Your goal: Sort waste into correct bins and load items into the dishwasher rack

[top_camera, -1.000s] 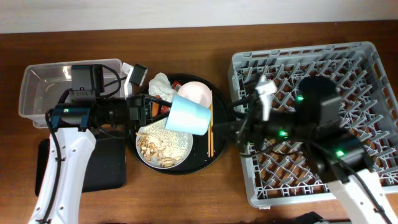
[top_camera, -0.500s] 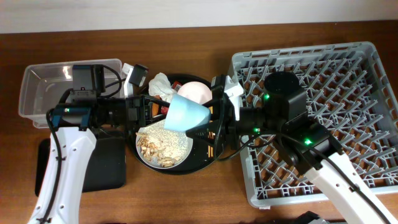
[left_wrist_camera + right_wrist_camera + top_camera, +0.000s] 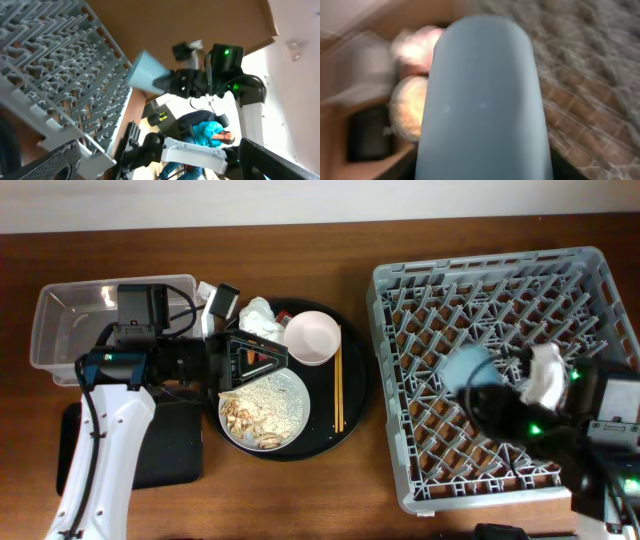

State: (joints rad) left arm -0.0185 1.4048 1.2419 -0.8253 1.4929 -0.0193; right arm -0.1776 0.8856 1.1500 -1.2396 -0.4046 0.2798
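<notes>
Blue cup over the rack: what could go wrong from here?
1. The right gripper holds the light-blue cup tilted above the dishwasher rack; released like this, it may tip across the pegs instead of seating.
2. The left gripper is open high above the tray, well clear of the plate of rice.

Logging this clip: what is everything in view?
dishwasher rack: one, grey, table's right side
light-blue cup: one, held above the rack
round tray: one, black, centre
bowl: one, pale pink, on round tray
plate: one, pale, on round tray, holding rice and brownish scraps
chopsticks: one pair, wooden, round tray's right part
napkin: one, white, crumpled, round tray's far edge
clear tub: one, far left
shallow tray: one, black, near left
left hand: one, black, over round tray's left part
right hand: one, black, gripping the cup
</notes>
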